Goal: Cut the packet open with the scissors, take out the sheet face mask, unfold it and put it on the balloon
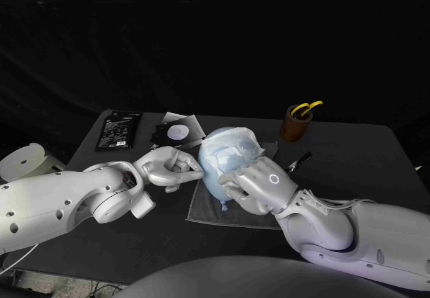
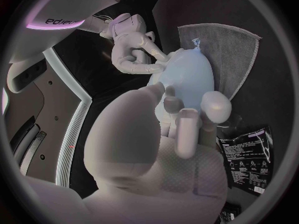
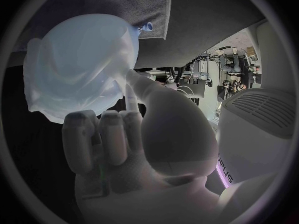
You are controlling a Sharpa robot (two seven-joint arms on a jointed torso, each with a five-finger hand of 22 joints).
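One balloon (image 1: 213, 171): lies on a grey towel (image 1: 202, 210) about the middle of the table (image 1: 358, 155), long axis running from near edge to far edge, knot toward the near edge.
Sheet face mask (image 1: 237, 146): draped over the balloon's upper face, edges loose and wrinkled; by my judgement smoothing is what remains.
Left hand (image 1: 170, 169): at the balloon's left side, fingertips touching it; whether they pinch the mask's edge, I cannot tell.
Right hand (image 1: 255, 186): at the balloon's near right side, fingers pinching the mask's edge, thumb against the balloon.
Key relation: balloon sits between the hands, both touching it, neither nearer.
Scissors (image 1: 306, 109): upright in a brown cup (image 1: 295, 128) toward the far edge, right of centre.
Black packet (image 1: 118, 129): flat at the far left corner.
Hard to make out: balloon's underside; a small dark item (image 1: 300, 160) just right of the towel.
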